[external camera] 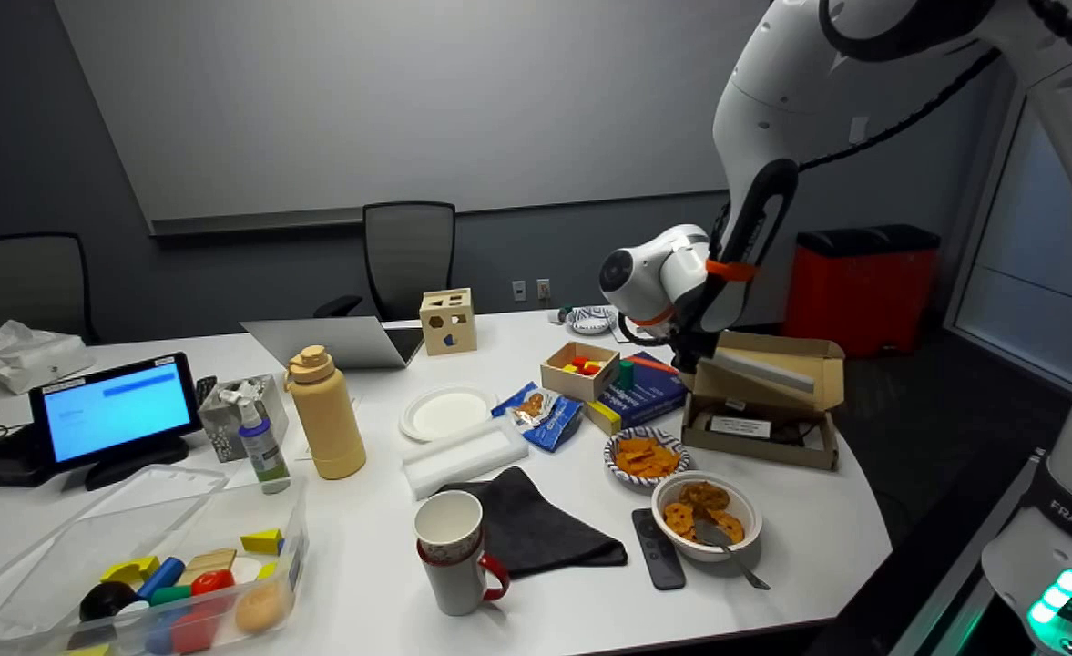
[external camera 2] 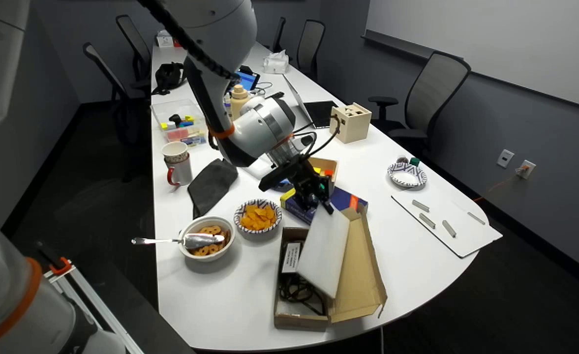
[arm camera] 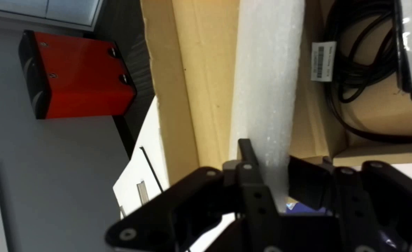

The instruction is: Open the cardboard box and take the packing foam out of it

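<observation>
The flat white packing-foam slab [external camera 2: 324, 250] slants over the shallow brown cardboard box [external camera 2: 300, 323], beside its hinged lid flap [external camera 2: 363, 275]; whether its low end touches cardboard, I cannot tell. The black fingers [arm camera: 249, 155] pinch its raised end, one each side. The box sits near the curved edge of the white counter [external camera 2: 220, 305], a patterned round bowl [external camera 2: 278, 216] of orange chips [external camera 2: 256, 217] near it, a thin white board [external camera 2: 471, 233] well apart beyond the flap. The white jointed arm [external camera: 754, 137] arches high, wrist bent low.
</observation>
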